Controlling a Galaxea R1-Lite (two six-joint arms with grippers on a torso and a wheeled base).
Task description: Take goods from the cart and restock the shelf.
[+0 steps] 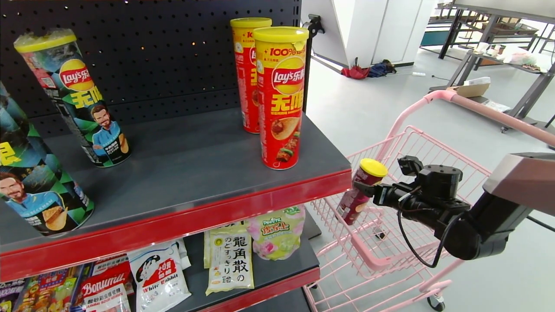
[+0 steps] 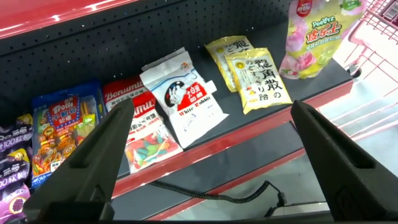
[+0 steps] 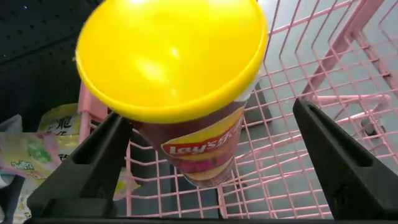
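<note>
A dark red chip can with a yellow lid leans tilted inside the pink cart, close to the cart's shelf-side wall. My right gripper is at the can's upper part, just under the lid. In the right wrist view the can stands between that gripper's spread fingers: one finger is against it, the other is clear of it. My left gripper is open with nothing in it, in front of the lower shelf.
The top shelf holds two red cans at its right end and two green cans at the left, with bare board between. Snack bags lie on the lower shelf. The shelf's red front edge is near the can in the cart.
</note>
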